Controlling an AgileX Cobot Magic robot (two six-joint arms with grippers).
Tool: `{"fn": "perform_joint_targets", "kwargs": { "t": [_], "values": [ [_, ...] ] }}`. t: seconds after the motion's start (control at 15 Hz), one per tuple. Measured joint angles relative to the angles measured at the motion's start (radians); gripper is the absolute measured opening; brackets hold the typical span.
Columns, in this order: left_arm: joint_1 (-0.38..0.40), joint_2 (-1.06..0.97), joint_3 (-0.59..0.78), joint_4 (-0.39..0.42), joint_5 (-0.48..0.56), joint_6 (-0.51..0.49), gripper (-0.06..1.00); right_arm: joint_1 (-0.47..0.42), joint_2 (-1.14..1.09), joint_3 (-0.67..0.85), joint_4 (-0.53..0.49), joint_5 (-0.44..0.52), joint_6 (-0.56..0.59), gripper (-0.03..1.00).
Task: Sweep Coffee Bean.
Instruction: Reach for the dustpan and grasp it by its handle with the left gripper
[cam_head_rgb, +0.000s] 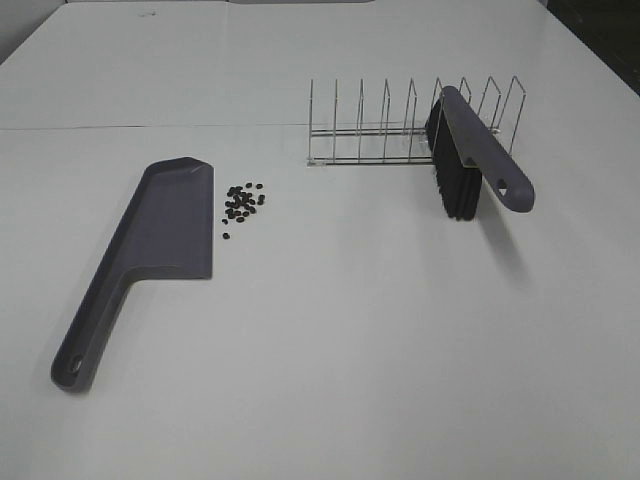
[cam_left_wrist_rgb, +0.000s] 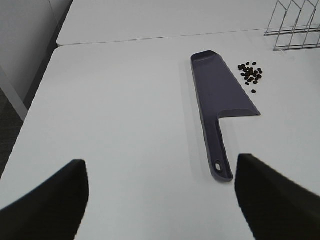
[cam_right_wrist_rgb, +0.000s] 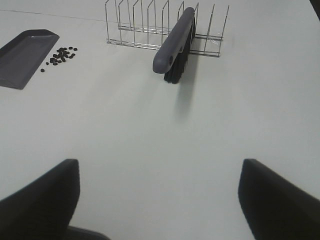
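A grey-purple dustpan (cam_head_rgb: 165, 220) lies flat on the white table (cam_head_rgb: 350, 380) at the left, its open mouth facing right and its long handle running toward the near left. The coffee beans (cam_head_rgb: 243, 203) are not in the pan. They sit bunched on the table just beside the far part of its open edge, a few strays a little nearer. The beans crowd together, so a count cannot be made. Farther back and to the right stands a wire rack (cam_head_rgb: 400, 130). It holds a brush (cam_head_rgb: 470, 150) near its right end, with the dark bristles down and the handle slanting out toward the near right. Which slot the brush occupies cannot be told. The left wrist view cuts the rack off at the frame's corner. The left gripper (cam_left_wrist_rgb: 160, 160) hangs over bare table nearer than the pan's handle, its two dark fingers spread wide and holding nothing. The right gripper (cam_right_wrist_rgb: 159, 161) is likewise spread and empty, well short of the brush. Both grippers show only their fingertips, cut off by the frame edge.
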Motion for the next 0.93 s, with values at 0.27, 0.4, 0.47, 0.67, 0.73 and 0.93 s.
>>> {"fn": "perform_joint_targets", "kwargs": {
  "t": [0.27,0.4,0.47,0.67,0.73,0.93],
  "values": [
    [0.000,0.000,0.000,0.000,0.000,0.000,0.76,0.000,0.000,0.000,0.000,0.000,0.000,0.76],
    [0.000,0.000,0.000,0.000,0.000,0.000,0.76,0.000,0.000,0.000,0.000,0.000,0.000,0.76],
    [0.000,0.000,0.000,0.000,0.000,0.000,0.76,0.000,0.000,0.000,0.000,0.000,0.000,0.76],
    [0.000,0.000,0.000,0.000,0.000,0.000,0.76,0.000,0.000,0.000,0.000,0.000,0.000,0.76],
    [0.000,0.000,0.000,0.000,0.000,0.000,0.76,0.000,0.000,0.000,0.000,0.000,0.000,0.76],
    [0.000,0.000,0.000,0.000,0.000,0.000,0.76,0.000,0.000,0.000,0.000,0.000,0.000,0.76]
  ]
}}
